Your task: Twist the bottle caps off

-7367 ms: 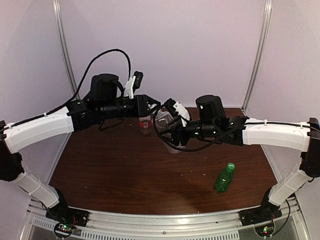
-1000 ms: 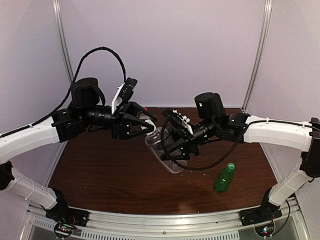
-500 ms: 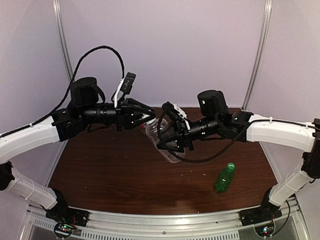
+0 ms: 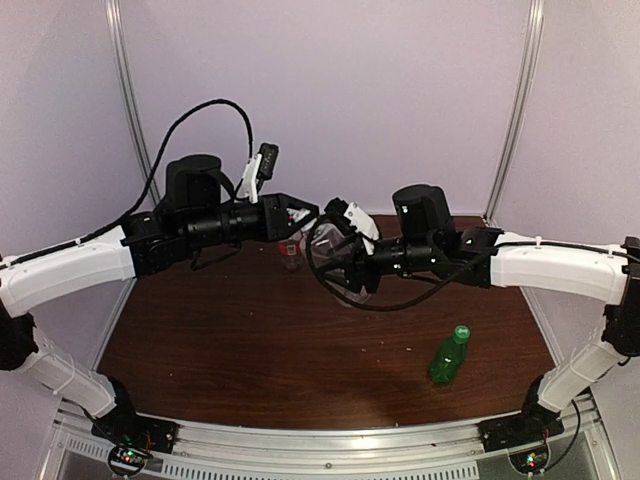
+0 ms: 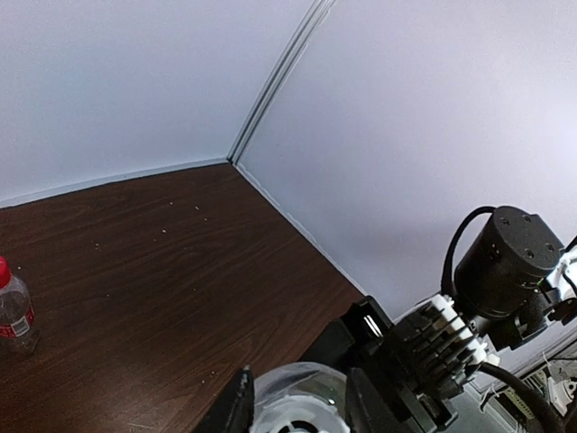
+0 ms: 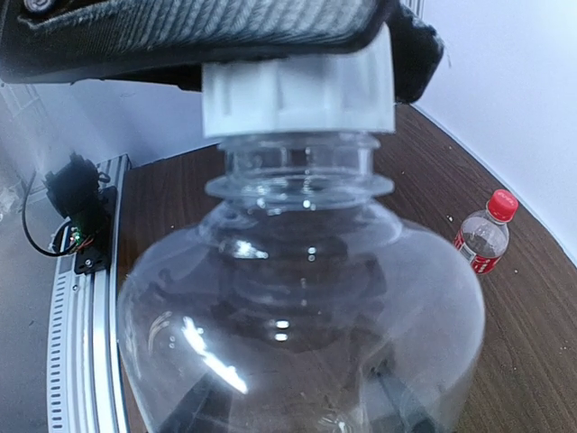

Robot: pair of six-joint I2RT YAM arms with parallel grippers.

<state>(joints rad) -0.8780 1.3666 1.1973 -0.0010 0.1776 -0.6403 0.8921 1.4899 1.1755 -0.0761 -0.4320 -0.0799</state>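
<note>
The white cap [image 6: 297, 90] sits on the clear bottle [image 6: 297, 307], held mid-frame above the tabletop [image 4: 220, 330] in the top view. My left hand [image 5: 299, 408] pinches the cap; my right hand [image 4: 350, 272] clamps the bottle. I judge unscrewing is in hand: next, twist left, right holding firm. The red cap [image 6: 501, 204] and green cap [image 4: 461, 331] wait.

Enclosure and worktop, non-task items only.
Dark brown wood-grain worktop [image 4: 250, 330], scattered pale specks [image 4: 408, 349] on it. Plain pale walls [image 4: 380, 100] at rear and sides; metal posts [image 4: 517, 110] run up the rear corners. Ribbed aluminium rail [image 4: 330, 445] along the near edge, with a small circuit board [image 4: 127, 458] showing lit red and green points at each end. Green bottle [image 4: 447, 360] near the right front; small clear bottle with red label [image 5: 13, 316] upright toward the rear.
</note>
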